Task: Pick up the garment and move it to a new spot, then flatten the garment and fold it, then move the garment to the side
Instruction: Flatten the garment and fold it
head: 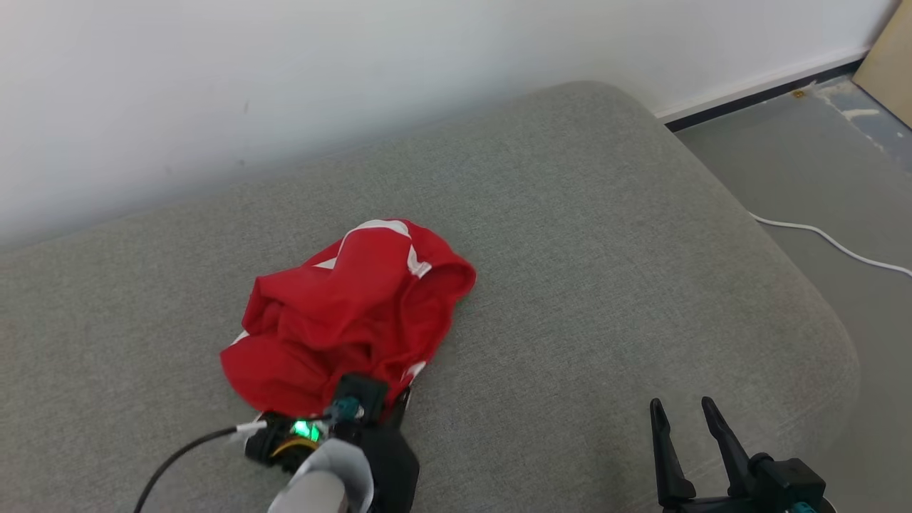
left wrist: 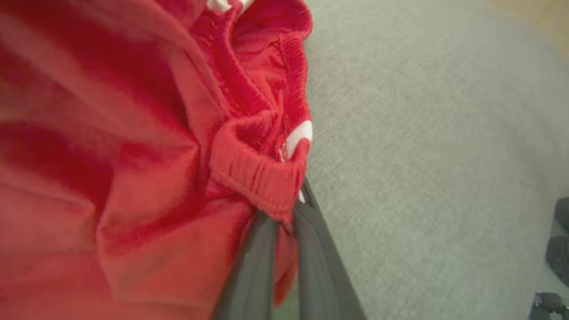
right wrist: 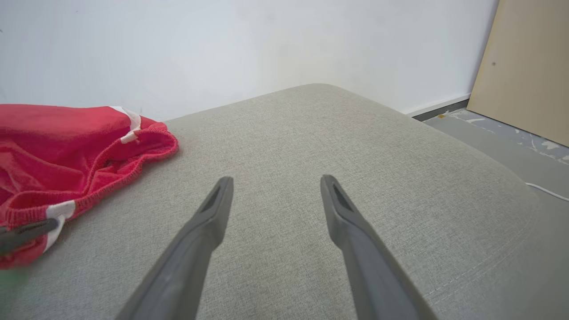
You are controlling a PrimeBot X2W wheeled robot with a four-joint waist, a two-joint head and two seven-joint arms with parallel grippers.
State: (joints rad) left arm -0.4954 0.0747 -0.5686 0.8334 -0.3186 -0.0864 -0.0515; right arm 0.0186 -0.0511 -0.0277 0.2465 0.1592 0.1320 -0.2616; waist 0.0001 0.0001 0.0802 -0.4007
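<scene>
On the grey cushion (head: 605,249) you have wide bare fabric to the right of the garment (head: 349,313) and beyond it, up to the white wall (head: 285,71) that runs along the far edge. The cushion's right edge is rounded and drops off to the grey floor (head: 819,164). Its far right corner curves away near the dark skirting strip (head: 755,96).

Your right gripper (head: 681,406) sits over the near right part of the cushion, well apart from the garment. Its two fingers are spread with only bare upholstery between them. Past the right edge a white cable (head: 833,246) trails across the floor, and a pale wooden board (head: 887,64) leans at the top right corner; both are off the cushion. A black cable (head: 178,452) runs in from the lower left to your left wrist, over the near part of the cushion.

The garment is red with white trim. It lies crumpled in a heap left of the cushion's middle, with a ribbed elastic hem curling open on its right side. Your left gripper (left wrist: 291,209) is at the near edge of the heap. Its fingers are pressed together on a fold of that elastic hem, just beside a white patch. In the head view the wrist covers most of the pinch.
</scene>
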